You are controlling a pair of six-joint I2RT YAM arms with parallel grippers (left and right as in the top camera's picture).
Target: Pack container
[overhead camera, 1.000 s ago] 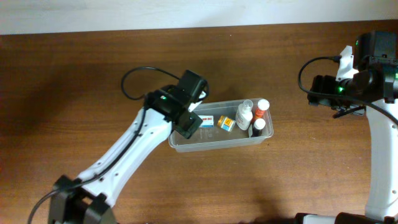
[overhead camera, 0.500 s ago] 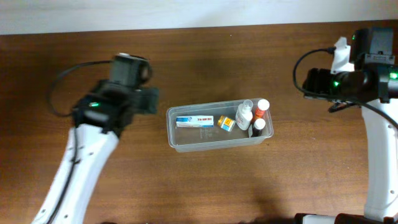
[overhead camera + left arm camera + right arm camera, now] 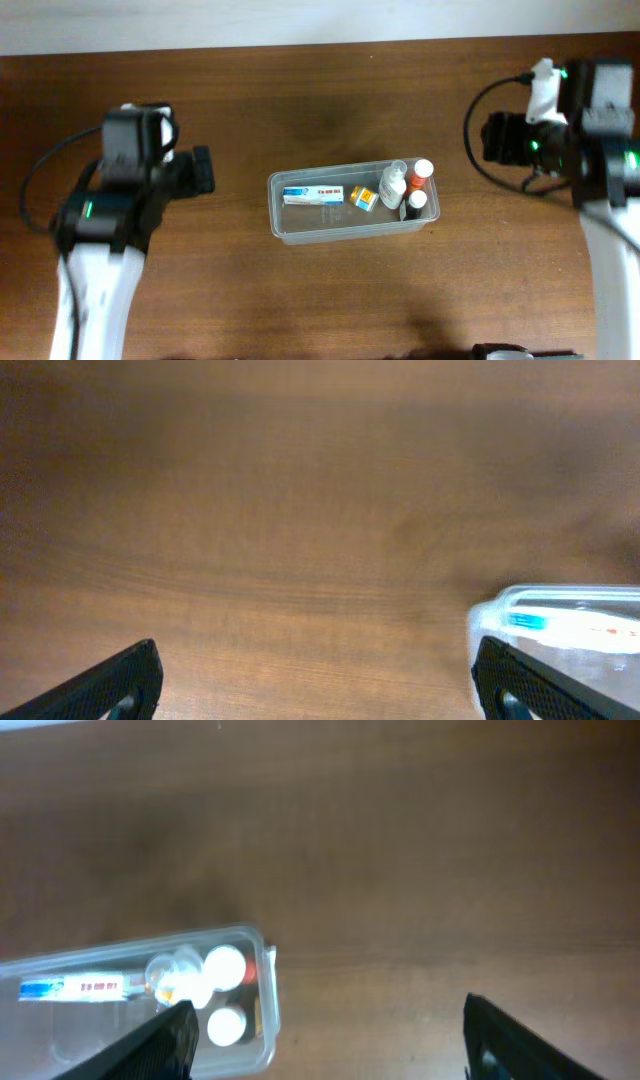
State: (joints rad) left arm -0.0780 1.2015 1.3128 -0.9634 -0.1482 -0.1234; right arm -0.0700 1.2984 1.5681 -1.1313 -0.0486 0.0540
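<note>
The clear plastic container (image 3: 350, 231) sits mid-table. In it lie a white and blue box (image 3: 313, 194), a small orange box (image 3: 364, 197), a clear bottle (image 3: 393, 185), a red bottle with a white cap (image 3: 421, 173) and a dark bottle with a white cap (image 3: 416, 204). My left gripper (image 3: 203, 170) is open and empty, well left of the container; its wrist view shows the container's corner (image 3: 560, 622) at lower right. My right gripper (image 3: 492, 140) is open and empty, right of the container, which shows in its wrist view (image 3: 265, 1020).
The brown wooden table (image 3: 330, 110) stretches all round the container. A pale wall strip runs along the far edge (image 3: 300, 20). Black cables loop from both arms.
My left arm has pulled back left, from over the container's left end to well clear of it. The white and blue box now lies in the container. The right arm shifted slightly.
</note>
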